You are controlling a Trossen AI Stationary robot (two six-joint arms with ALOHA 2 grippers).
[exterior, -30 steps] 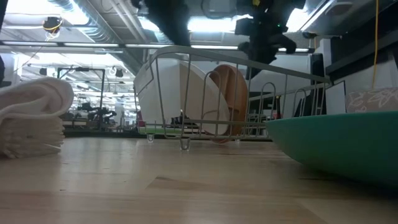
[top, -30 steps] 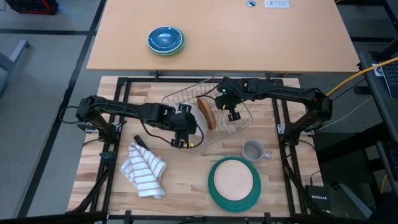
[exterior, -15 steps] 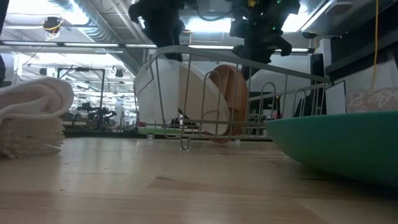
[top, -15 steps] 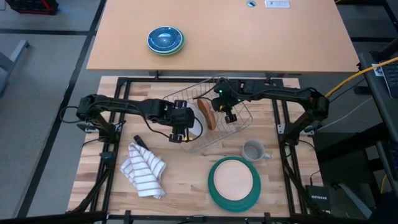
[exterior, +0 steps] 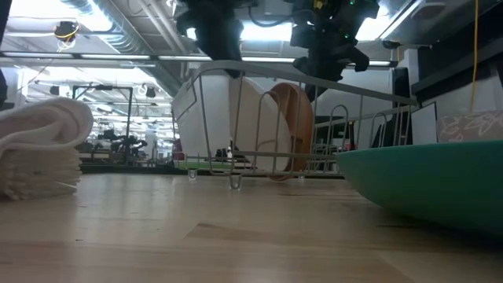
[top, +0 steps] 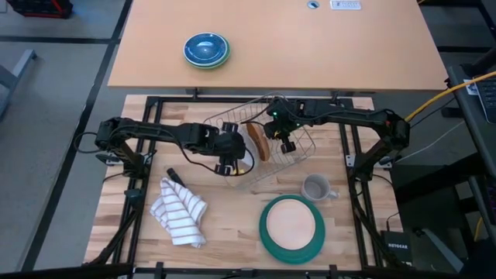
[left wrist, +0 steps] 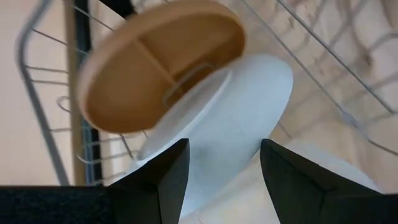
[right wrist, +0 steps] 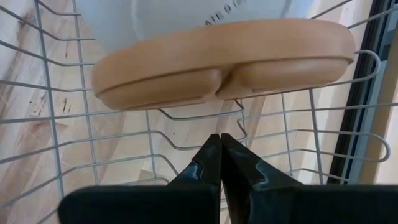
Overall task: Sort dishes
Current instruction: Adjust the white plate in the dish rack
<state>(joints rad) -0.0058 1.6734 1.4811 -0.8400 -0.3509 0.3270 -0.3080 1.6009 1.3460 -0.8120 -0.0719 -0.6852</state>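
From above, a wire dish rack (top: 260, 151) sits in the middle of the wooden table (top: 232, 225). The left gripper (top: 229, 160) hangs over the rack's left end, above the small white plate (top: 245, 155), its fingers parted about halfway around the plate's edge; whether they press on it cannot be told. The tan plate (top: 257, 141) stands on edge in the rack just right of the white one. The right gripper (top: 285, 143) hovers over the rack's right half, fingers pressed together and holding nothing. Nearer the front edge, the dark green plate (top: 292, 226) lies flat with a pale tan disc on it, a grey mug (top: 316, 187) just behind it, and a striped cloth (top: 181, 209) to the left. Blue bowls (top: 206, 49) rest on the far table.

At table height, the white plate (exterior: 216, 118) and tan plate (exterior: 289, 126) stand upright in the rack (exterior: 314, 161), nearly touching. The green plate's rim (exterior: 440, 185) fills the right foreground; the cloth (exterior: 39, 145) is at the left.

The left wrist view shows both dark fingers (left wrist: 165, 177) spread either side of the white plate (left wrist: 230, 118), with the tan plate (left wrist: 155, 62) just beyond.

The right wrist view shows its fingers (right wrist: 211, 165) shut together above the rack wires (right wrist: 74, 130), the tan plate (right wrist: 224, 62) ahead.
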